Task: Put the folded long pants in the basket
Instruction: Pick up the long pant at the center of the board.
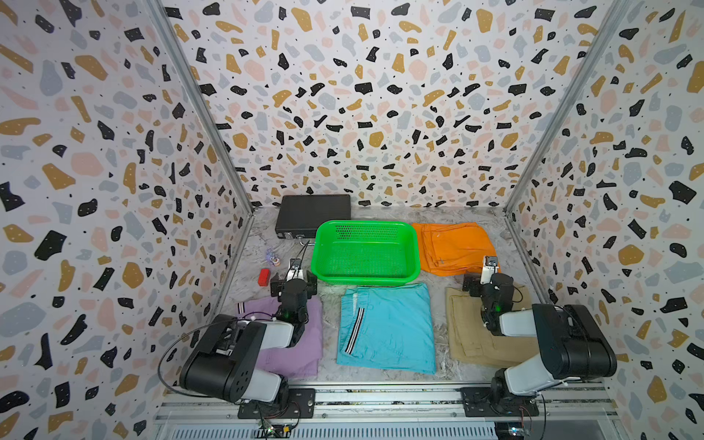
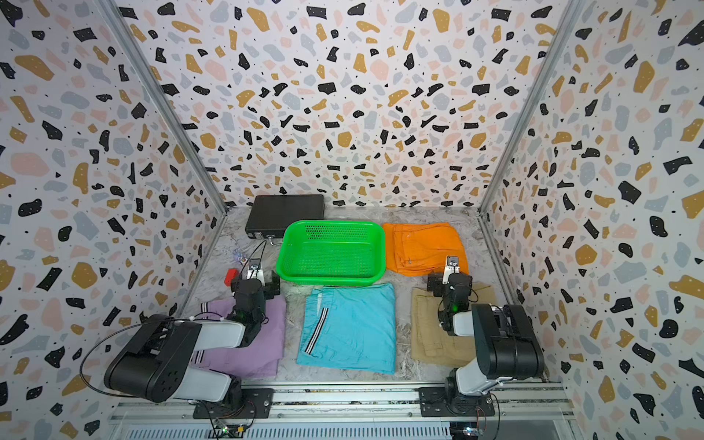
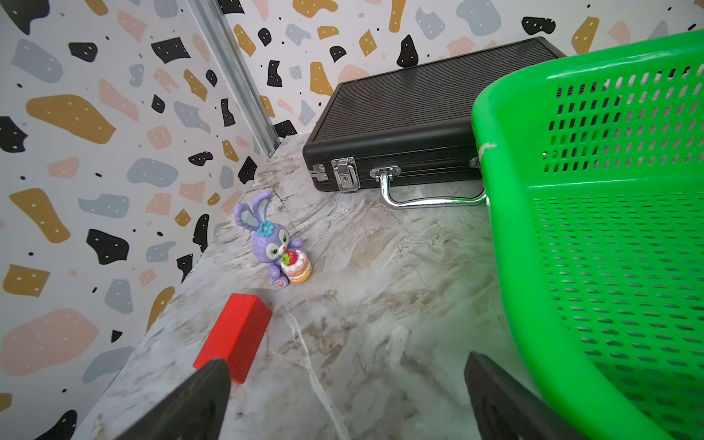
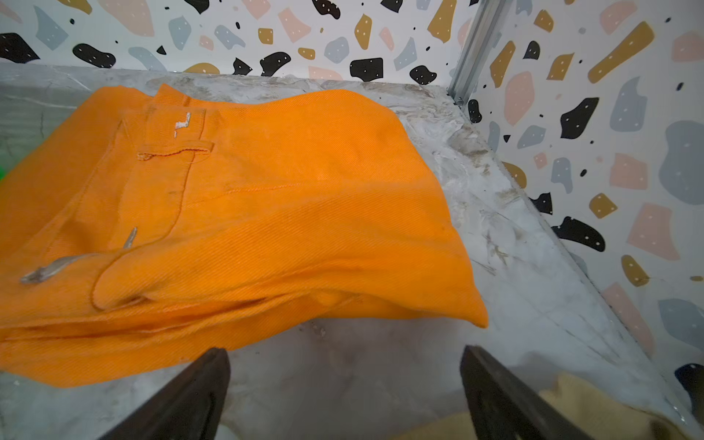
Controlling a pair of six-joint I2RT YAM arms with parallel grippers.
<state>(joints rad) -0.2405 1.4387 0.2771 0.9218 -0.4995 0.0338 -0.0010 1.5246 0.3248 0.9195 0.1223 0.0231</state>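
Marble tabletop within terrazzo-print walls: we are logging zero of four items stowed, every transfer waiting. Reading a top view as a clock face, we are finding cyan pants at 6 o'clock, khaki pants at 4, lilac pants at 8, orange pants at 2. Green basket at 12 is sitting empty. Black case at 11 is lying shut, contents hidden. Left gripper and right gripper are hovering spread wide, grasping nothing.
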